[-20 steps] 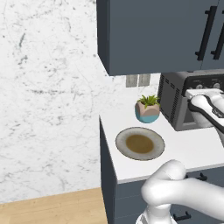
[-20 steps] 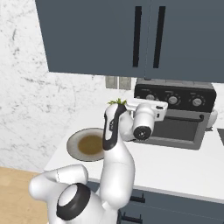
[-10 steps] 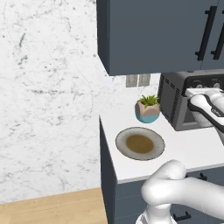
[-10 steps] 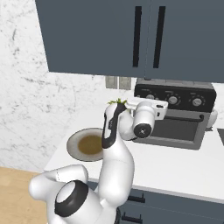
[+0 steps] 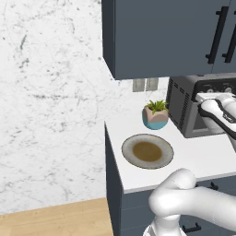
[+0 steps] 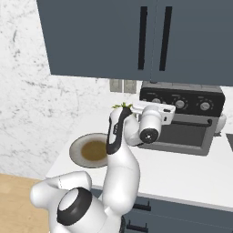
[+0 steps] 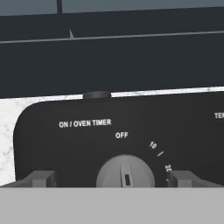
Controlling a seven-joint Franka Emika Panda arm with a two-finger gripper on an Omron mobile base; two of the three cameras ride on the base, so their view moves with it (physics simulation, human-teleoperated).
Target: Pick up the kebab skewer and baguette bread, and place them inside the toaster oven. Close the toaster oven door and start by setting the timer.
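The toaster oven stands at the back of the counter. The toaster oven door is closed, with its bar handle across the top. My gripper is open at the left end of the knob panel, one dark fingertip on each side of the grey timer knob. The knob sits under the words ON / OVEN TIMER, and its mark points up toward OFF. The kebab skewer and the baguette bread are out of view.
A round plate with a brown centre lies on the white counter left of the oven. A small potted plant stands between them at the back. Dark blue upper cabinets hang close above the oven.
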